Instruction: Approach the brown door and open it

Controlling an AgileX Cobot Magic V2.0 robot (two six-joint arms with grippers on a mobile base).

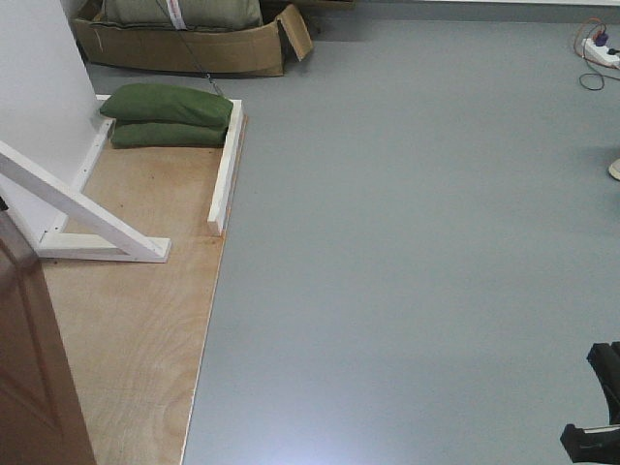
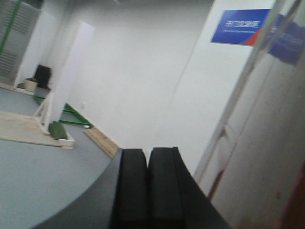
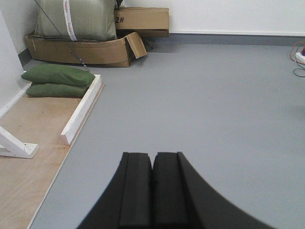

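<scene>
The brown door (image 1: 34, 378) shows as a glossy reddish-brown panel at the lower left edge of the front view. Its handle is out of view. A reddish-brown strip (image 2: 294, 210) at the far right edge of the left wrist view may be the same door; I cannot tell. My left gripper (image 2: 147, 151) is shut and empty, pointing at a white wall beside a pale upright frame (image 2: 248, 95). My right gripper (image 3: 152, 155) is shut and empty, held over grey floor well right of the door.
White wooden support frames (image 1: 97, 228) stand on a plywood base (image 1: 136, 329) behind the door. Two green sandbags (image 1: 170, 116) lie on it, with a cardboard box (image 1: 194, 44) beyond. A power strip and cables (image 1: 601, 53) lie far right. A black arm part (image 1: 599, 407) shows at lower right.
</scene>
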